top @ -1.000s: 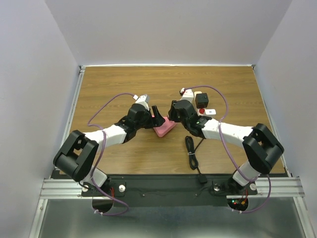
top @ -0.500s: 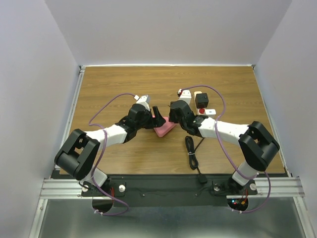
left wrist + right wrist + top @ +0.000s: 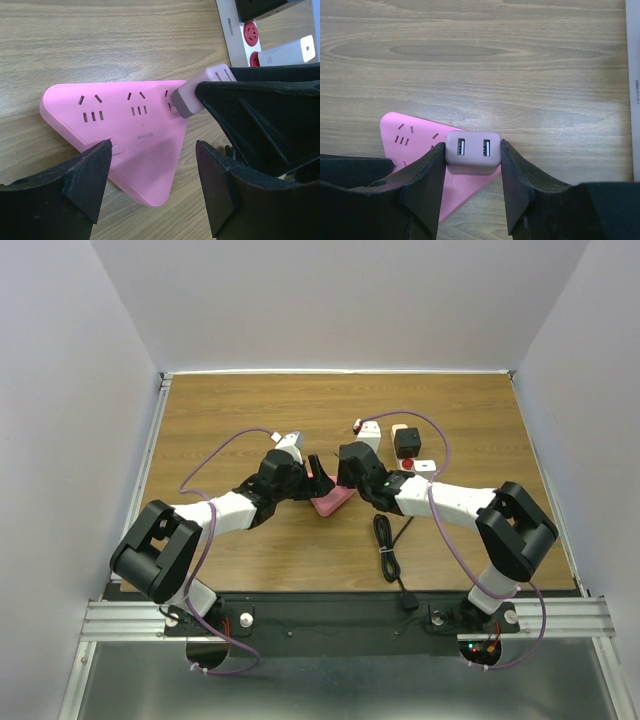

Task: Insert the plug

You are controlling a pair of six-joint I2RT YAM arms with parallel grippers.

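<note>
A pink triangular power strip [image 3: 337,503] [image 3: 135,135] [image 3: 402,131] lies flat mid-table. My right gripper [image 3: 347,474] [image 3: 472,148] is shut on a mauve two-port USB plug [image 3: 472,151] [image 3: 200,92] and holds it over the strip's right corner. There the plug's end meets the rightmost socket. Its prongs are hidden, so I cannot tell whether they are in. My left gripper [image 3: 318,476] [image 3: 154,156] is open, with its fingers on either side of the strip's near corner. The left finger [image 3: 85,175] overlaps the strip's edge, while the right finger is apart from it.
A white power strip with red sockets [image 3: 398,462] [image 3: 239,35] lies back right. A black adapter [image 3: 407,441] and a white block [image 3: 425,466] sit beside it. A coiled black cable [image 3: 387,545] lies near the front, right of centre.
My right arm has moved down slightly with the plug, keeping it at the pink strip's corner. The left arm has hardly moved.
</note>
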